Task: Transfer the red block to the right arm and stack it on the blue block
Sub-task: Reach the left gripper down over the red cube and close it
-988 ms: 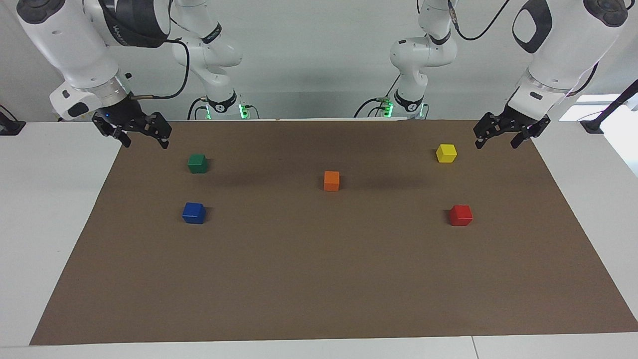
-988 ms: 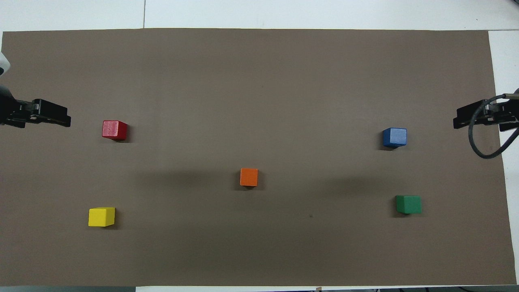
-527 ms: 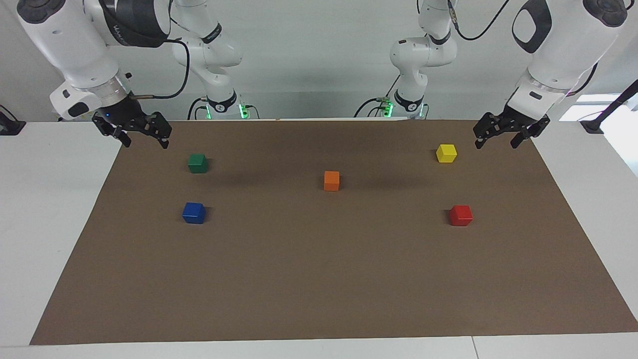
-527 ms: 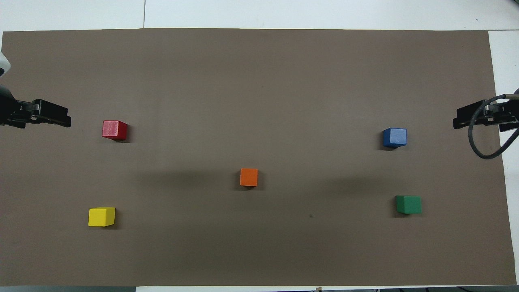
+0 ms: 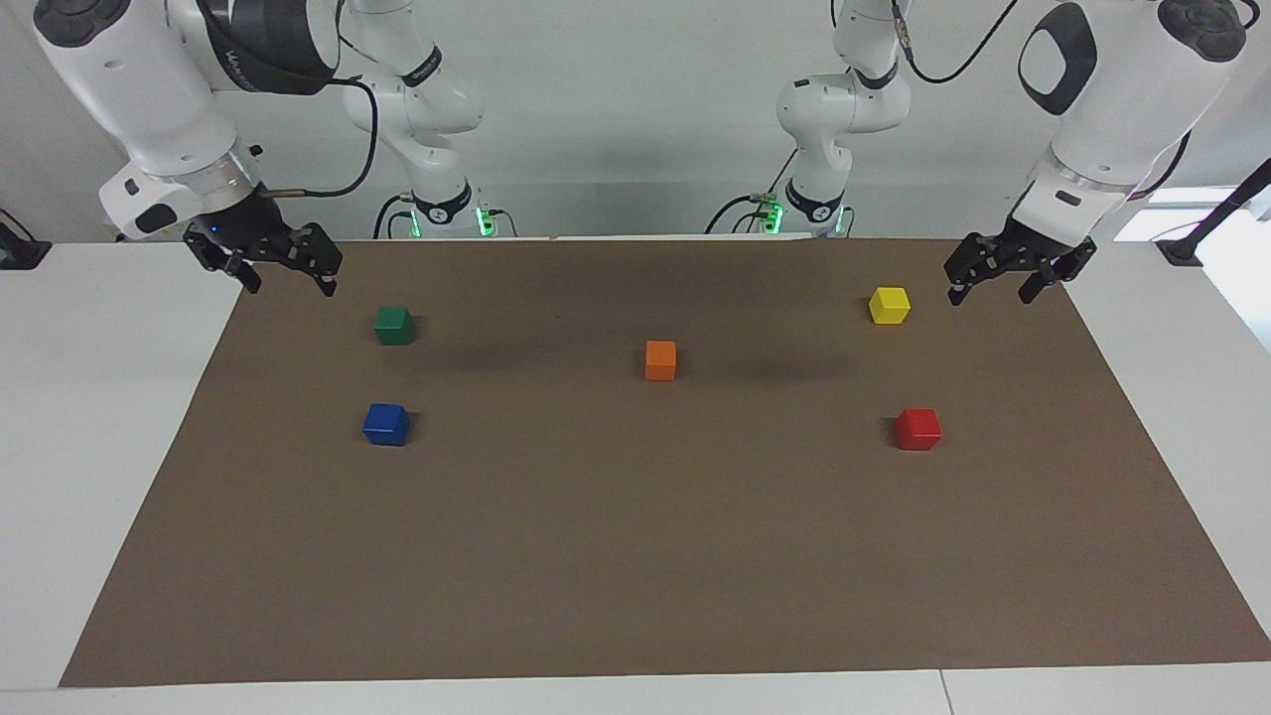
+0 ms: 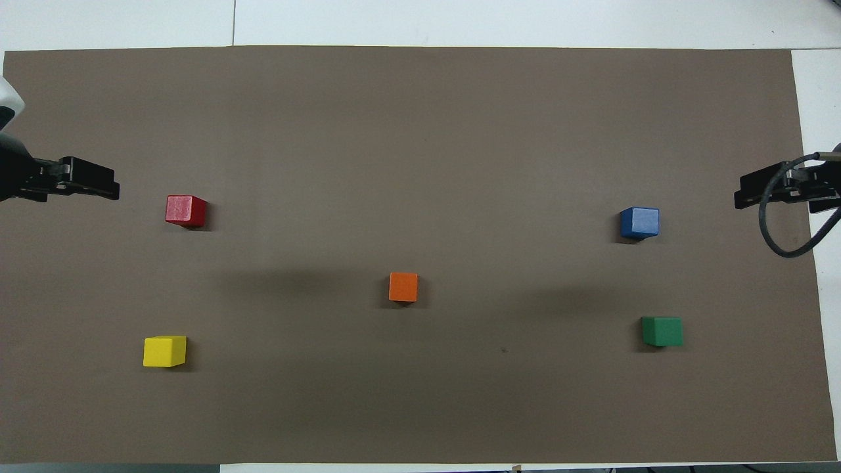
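I see my left gripper (image 5: pixel 988 283) spread wide above the mat's edge near the red block, red block (image 5: pixel 917 429) untouched, right gripper (image 5: pixel 288 278) wide too.

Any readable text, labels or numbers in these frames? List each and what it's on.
Black band on the right arm: white lettering, too small and turned to read.
Black collars on the two white arms by the wall: small white marks, not readable.
Red block, blue block, the other cubes, brown mat: no text.
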